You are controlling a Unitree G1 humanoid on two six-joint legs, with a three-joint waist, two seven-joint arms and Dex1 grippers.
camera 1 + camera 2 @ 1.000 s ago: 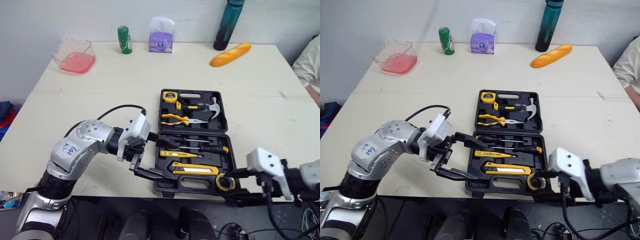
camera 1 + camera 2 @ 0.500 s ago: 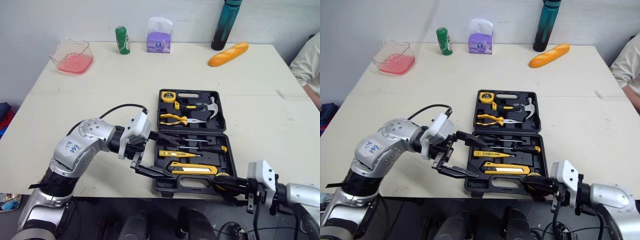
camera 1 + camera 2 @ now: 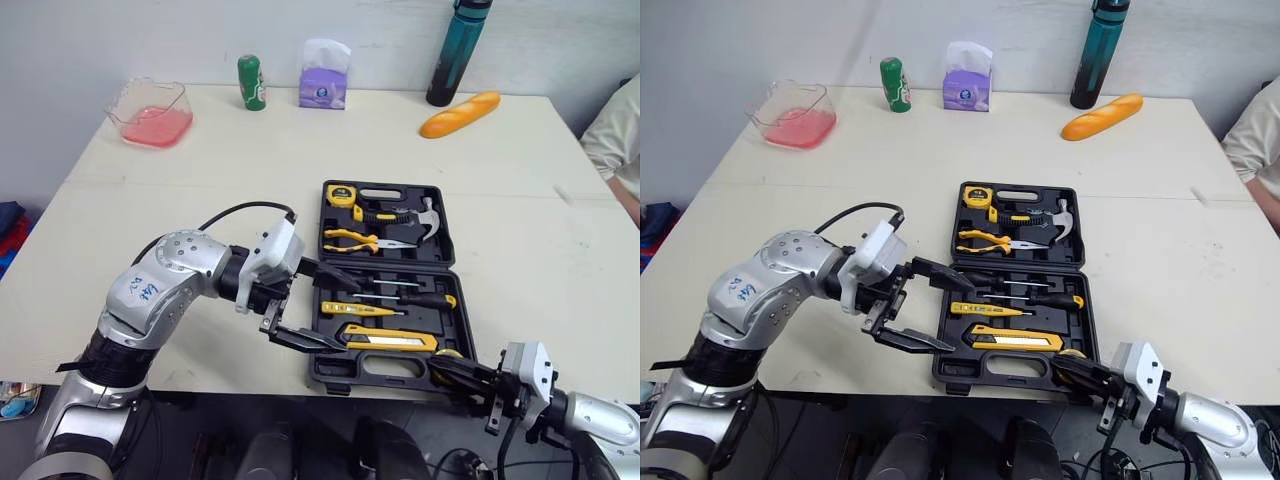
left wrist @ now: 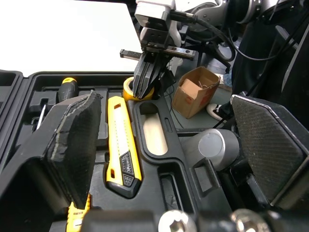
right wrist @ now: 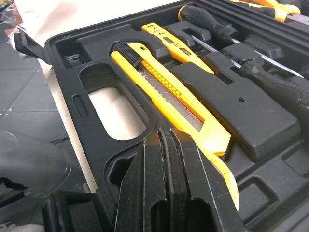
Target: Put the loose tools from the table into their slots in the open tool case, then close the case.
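The left arm point(image 3: 165, 285) is bent at the elbow, its forearm reaching across toward the robot's right, and the left gripper point(image 3: 348, 318) is held on its side with both black fingers point(image 4: 77, 140) spread wide apart. The right arm point(image 3: 600, 420) comes in low (well beneath the left), forearm pointing toward the robot's left, and the right gripper point(image 3: 442, 366) has its fingers pressed flat together.

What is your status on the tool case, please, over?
Left gripper: jaws open, over case's near left side. Right gripper: jaws shut, tips at yellow tape roll, near right corner. Case open; left gripper likely in lid's path.
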